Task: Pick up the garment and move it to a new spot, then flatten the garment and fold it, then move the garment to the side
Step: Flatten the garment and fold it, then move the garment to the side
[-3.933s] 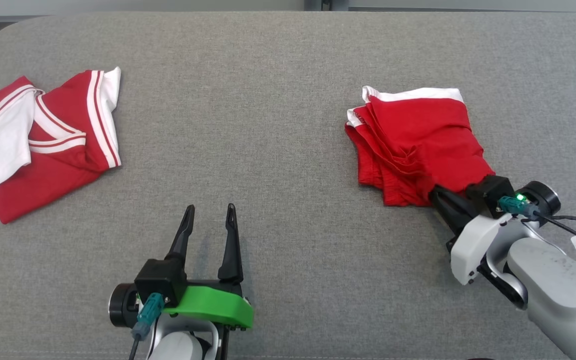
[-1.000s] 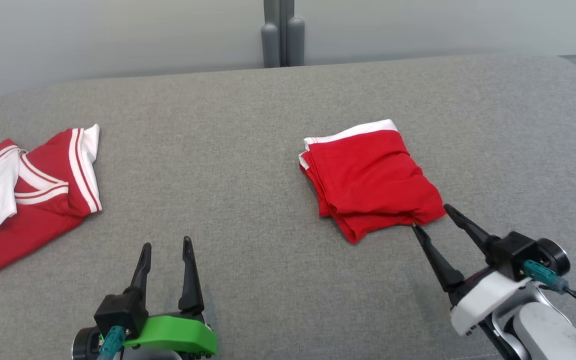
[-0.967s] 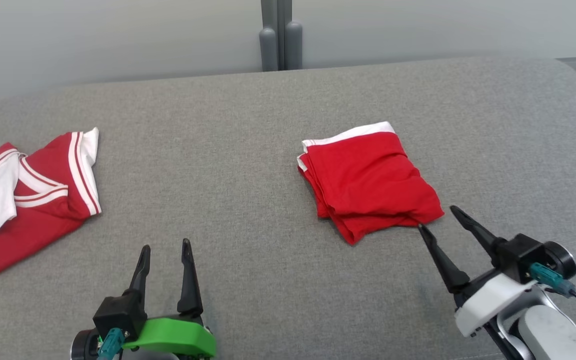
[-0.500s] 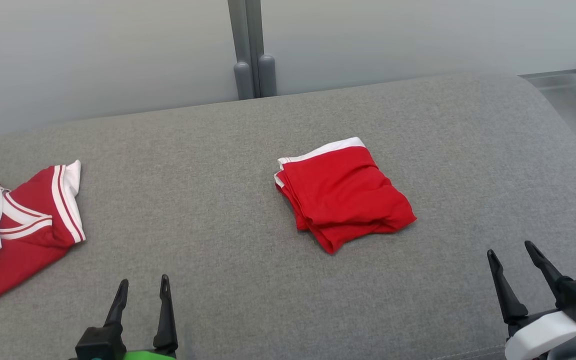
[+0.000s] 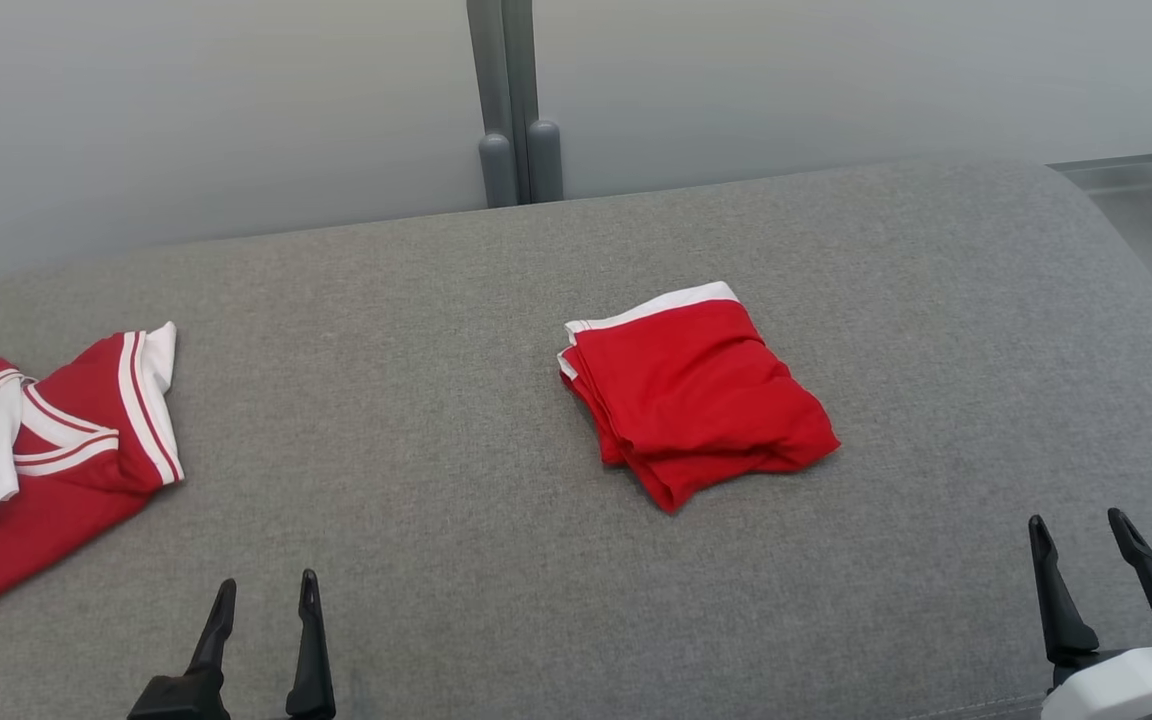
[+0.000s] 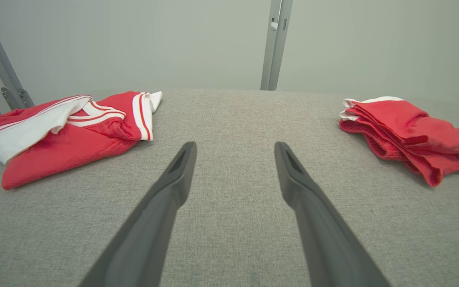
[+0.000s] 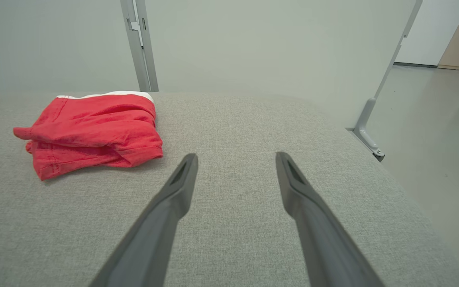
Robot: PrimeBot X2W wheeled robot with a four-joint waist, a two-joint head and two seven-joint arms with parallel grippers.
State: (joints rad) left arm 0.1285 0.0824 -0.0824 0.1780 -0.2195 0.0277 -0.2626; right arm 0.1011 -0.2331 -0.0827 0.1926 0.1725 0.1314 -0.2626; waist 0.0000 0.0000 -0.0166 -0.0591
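The folded red garment (image 5: 696,395) is seen right of centre on the grey counter (image 5: 416,300), its layers loosely stacked. The left hand (image 5: 268,582) and right hand (image 5: 1077,518) are held spread and empty at the bottom edge. If only the top layer is pinched, the fold could be pulled apart.

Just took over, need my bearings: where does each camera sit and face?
Head view: from the head, down over the grey cushion; left gripper, right gripper at bottom.
Left wrist view: along the left gripper's fingers; striped shirt left.
Right wrist view: along the right gripper's fingers; floor right.
All three share the folded red garment.
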